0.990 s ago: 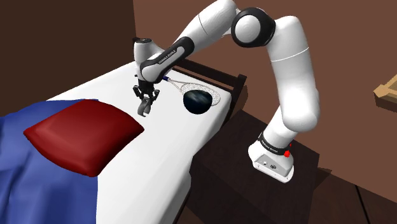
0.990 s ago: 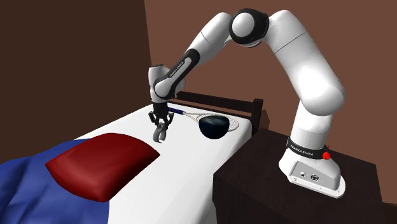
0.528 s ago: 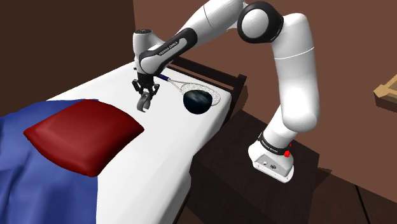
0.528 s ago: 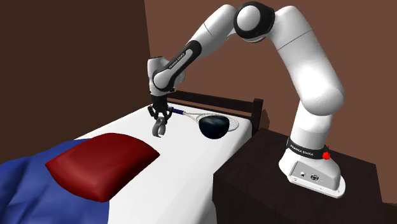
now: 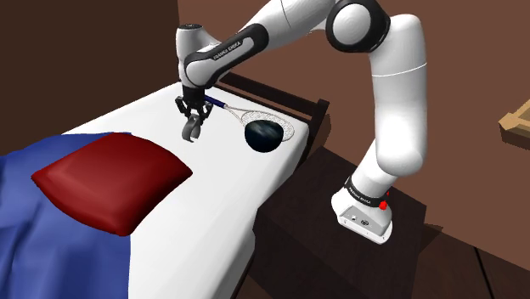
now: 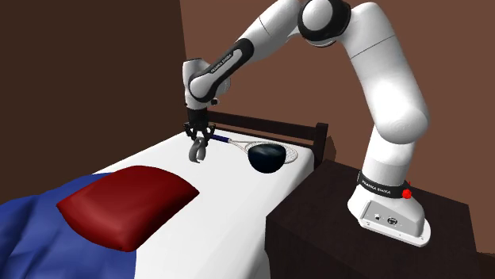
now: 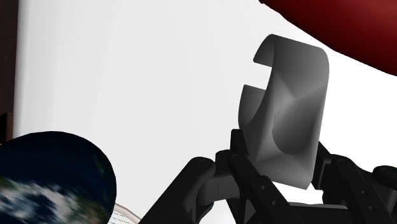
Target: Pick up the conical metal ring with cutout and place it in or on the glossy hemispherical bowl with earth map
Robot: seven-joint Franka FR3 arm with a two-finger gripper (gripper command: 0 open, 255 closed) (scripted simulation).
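A white bed stands by brown walls. A dark round bowl with an earth map sits on it. The black gripper hangs in the air near the bowl, on the side of the red pillow. Its fingers squeeze the grey ring, up off the bed. The ring looks stiff, light and smooth, so it could slip. Holding its wall, away from the cutout, seems best.
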